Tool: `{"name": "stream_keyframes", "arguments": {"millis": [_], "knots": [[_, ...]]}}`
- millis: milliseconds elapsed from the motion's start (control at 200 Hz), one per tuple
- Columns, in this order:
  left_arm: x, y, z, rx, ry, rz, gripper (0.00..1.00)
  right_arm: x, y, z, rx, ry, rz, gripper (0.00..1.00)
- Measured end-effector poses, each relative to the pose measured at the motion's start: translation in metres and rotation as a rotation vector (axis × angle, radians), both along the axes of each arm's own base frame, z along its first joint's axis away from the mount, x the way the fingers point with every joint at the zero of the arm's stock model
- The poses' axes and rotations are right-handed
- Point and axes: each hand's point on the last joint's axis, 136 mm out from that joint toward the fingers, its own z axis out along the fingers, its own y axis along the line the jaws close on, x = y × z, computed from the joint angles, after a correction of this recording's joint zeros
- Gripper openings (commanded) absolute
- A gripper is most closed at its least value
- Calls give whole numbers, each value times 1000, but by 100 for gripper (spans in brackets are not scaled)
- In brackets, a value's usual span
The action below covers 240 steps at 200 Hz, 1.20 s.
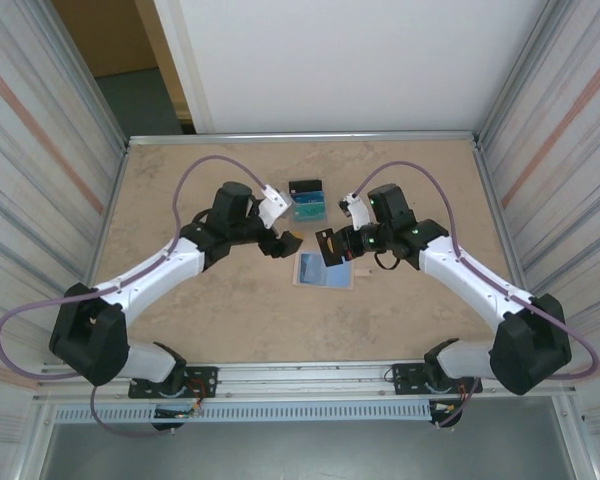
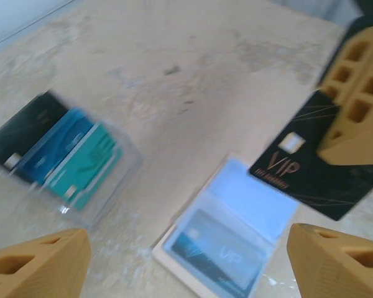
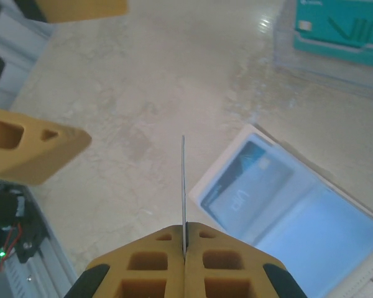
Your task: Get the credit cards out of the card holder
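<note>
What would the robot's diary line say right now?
right gripper: shut on black card | left gripper: open, empty | card holder: lying open, second card inside

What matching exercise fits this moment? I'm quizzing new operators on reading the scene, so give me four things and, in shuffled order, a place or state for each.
Things:
1. black card
2. card holder
3. teal card
4. left pincer

Places or states:
a. lying open on the table
b. open, holding nothing
c. lying in the clear tray
d. pinched in the shut right pincer

Pairs: 1-d, 2-a, 3-c, 4-b
</note>
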Motion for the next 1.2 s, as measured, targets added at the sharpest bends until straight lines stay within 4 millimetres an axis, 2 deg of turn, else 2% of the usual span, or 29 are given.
{"name": "stream_keyframes", "arguments": {"millis": [205, 331, 451, 601, 747, 1022, 1203], "knots": [[-27, -22, 23, -46, -28, -254, 75, -14, 8, 15, 18, -52, 134, 4], [-38, -29, 25, -59, -11, -352, 68, -23, 14, 23, 36, -77, 212, 4], [-47, -35, 18, -40, 17, -424, 61, -31, 19, 29, 52, -90, 269, 5], [-60, -47, 6, 4, 38, -504, 30, -35, 24, 38, 72, -110, 317, 5], [-71, -49, 0, 19, 75, -547, 0, -36, 23, 33, 56, -118, 336, 7], [-68, -48, -2, 33, 73, -532, 0, -33, 20, 34, 47, -125, 303, 42], [-57, -40, -9, 39, 53, -419, 0, -25, 4, 39, 82, -149, 176, 52]]}}
